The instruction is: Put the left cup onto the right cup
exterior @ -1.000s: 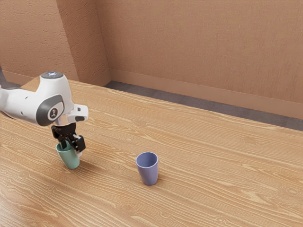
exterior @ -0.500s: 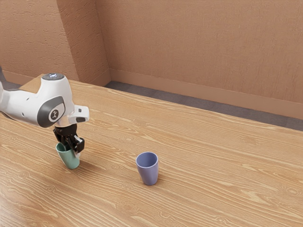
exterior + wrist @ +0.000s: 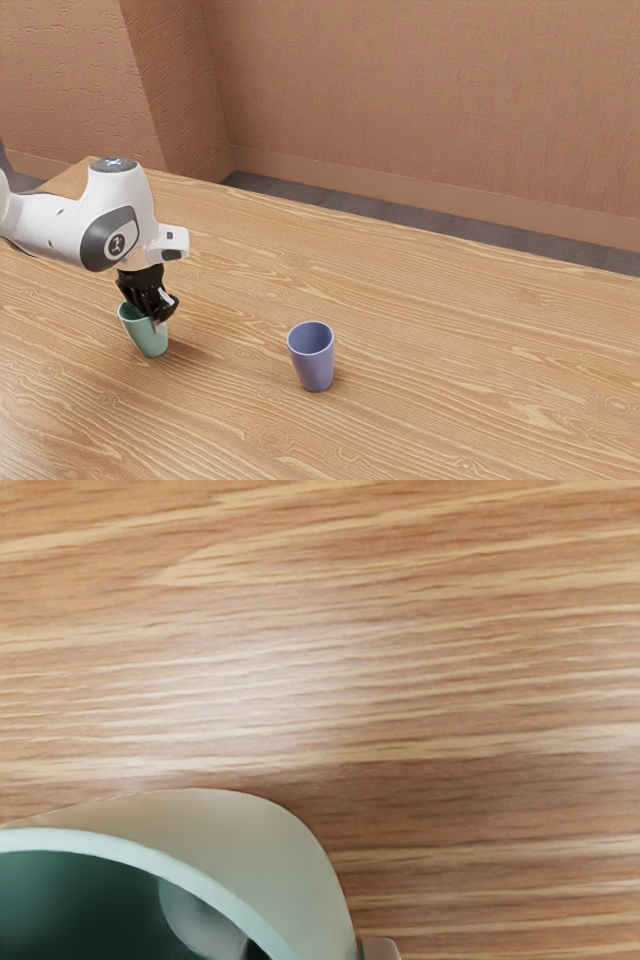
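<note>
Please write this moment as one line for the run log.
phase: grasp | gripper: shut on green cup rim | green cup: on table | purple cup: upright, free, toward exterior view's right | stacking: not yet done

Open table (image 3: 450, 330) between green cup (image 3: 148, 340) and purple cup (image 3: 312, 360); wall (image 3: 420, 90) well behind both.

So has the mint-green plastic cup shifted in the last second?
No. The mint-green cup keeps its spot relative to the lilac plastic cup.
</note>
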Robot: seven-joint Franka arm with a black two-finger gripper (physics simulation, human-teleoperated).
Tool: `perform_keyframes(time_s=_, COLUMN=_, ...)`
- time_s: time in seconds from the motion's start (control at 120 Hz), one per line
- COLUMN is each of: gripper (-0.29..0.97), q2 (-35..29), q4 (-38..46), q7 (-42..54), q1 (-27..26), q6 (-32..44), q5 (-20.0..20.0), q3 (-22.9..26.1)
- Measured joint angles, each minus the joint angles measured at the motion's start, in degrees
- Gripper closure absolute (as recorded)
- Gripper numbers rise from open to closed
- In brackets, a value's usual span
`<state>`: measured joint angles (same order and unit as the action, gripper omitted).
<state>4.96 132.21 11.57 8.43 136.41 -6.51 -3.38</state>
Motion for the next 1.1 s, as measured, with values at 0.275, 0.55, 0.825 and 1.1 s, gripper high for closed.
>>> perform_keyframes(time_s=0.275, gripper=0.76, q2=0.00, q4=0.00, q7=-0.07, q1=-0.02, q6=0.02, q5=-0.05, q3=-0.04)
perform_keyframes(time_s=0.55, gripper=0.78, q2=-0.34, q4=0.00, q7=-0.36, q1=-0.11, q6=-0.28, q5=-0.42, q3=0.10)
perform_keyframes(time_s=0.825, gripper=0.78, q2=-3.35, q4=-0.29, q7=-1.09, q1=-0.02, q6=-2.38, q5=-0.63, q3=2.02)
perform_keyframes(time_s=1.1, gripper=0.78, q2=-7.20, q4=-0.45, q7=-3.30, q1=0.97, q6=-6.06, q5=-0.83, q3=6.41)
